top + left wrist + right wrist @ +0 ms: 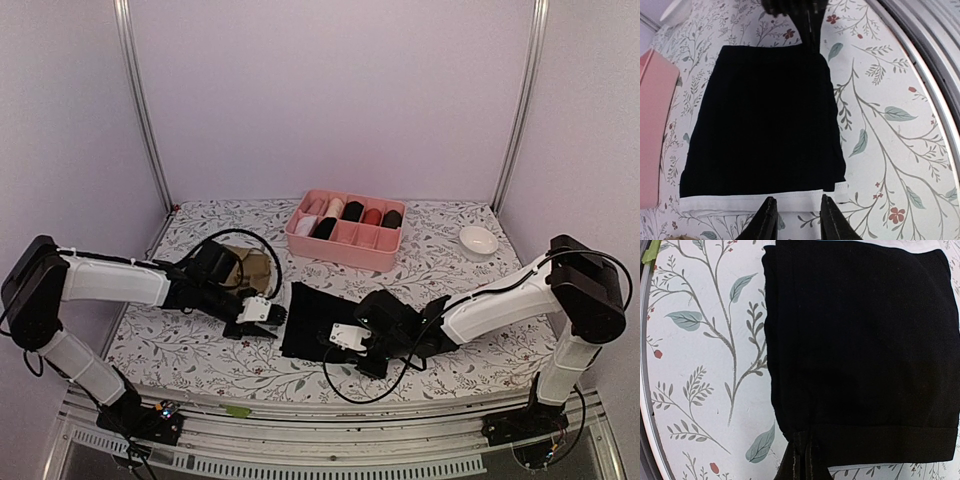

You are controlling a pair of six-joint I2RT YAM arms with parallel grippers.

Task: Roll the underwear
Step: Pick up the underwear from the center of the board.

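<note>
A black underwear [318, 318] with a white waistband lies flat on the floral table cover. In the left wrist view the underwear [765, 120] fills the middle, and its white band runs just ahead of my left gripper [797, 200]. That gripper is open, its fingertips [771, 205] straddling the band's edge. My right gripper [807, 442] is shut on the black hem at the near right corner of the underwear [860, 340]. From above, the left gripper [272, 318] is at the cloth's left edge and the right gripper [337, 344] at its lower right. An olive-brown underwear [252, 268] lies behind the left arm.
A pink divided box [340, 250] with several rolled items stands at the back, just beyond the black cloth. To the back right sits a small white bowl [478, 241]. The table's metal front rail [330, 425] runs close below both grippers.
</note>
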